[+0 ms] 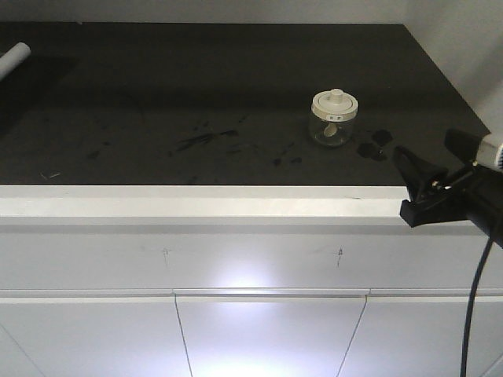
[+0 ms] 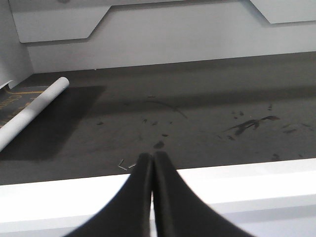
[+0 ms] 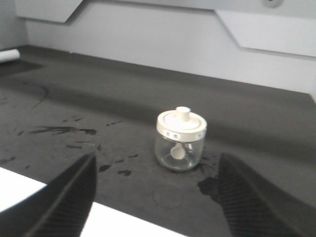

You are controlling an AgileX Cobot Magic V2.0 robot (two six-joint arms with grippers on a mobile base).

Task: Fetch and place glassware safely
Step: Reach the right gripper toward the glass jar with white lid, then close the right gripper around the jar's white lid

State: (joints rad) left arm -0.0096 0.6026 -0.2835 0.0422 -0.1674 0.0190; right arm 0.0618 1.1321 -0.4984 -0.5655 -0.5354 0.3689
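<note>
The glassware [image 1: 335,118] is a squat clear jar with a cream lid, a knob and a small label. It stands upright on the dark countertop [image 1: 196,94], right of centre. In the right wrist view the glassware [image 3: 180,138] sits just beyond my right gripper [image 3: 155,163]. That gripper's jaws are spread wide at the counter's front edge, with nothing between them. From the front, the right gripper [image 1: 424,149] hangs to the jar's right, over the white edge. My left gripper [image 2: 151,157] is shut and empty above the white edge, far from the jar.
A white tube [image 1: 14,59] lies at the far left of the counter, also seen as the white tube [image 2: 34,111] in the left wrist view. Dark smears [image 1: 204,141] mark the surface. A white front ledge [image 1: 196,204] and cabinet drawers sit below. A wall backs the counter.
</note>
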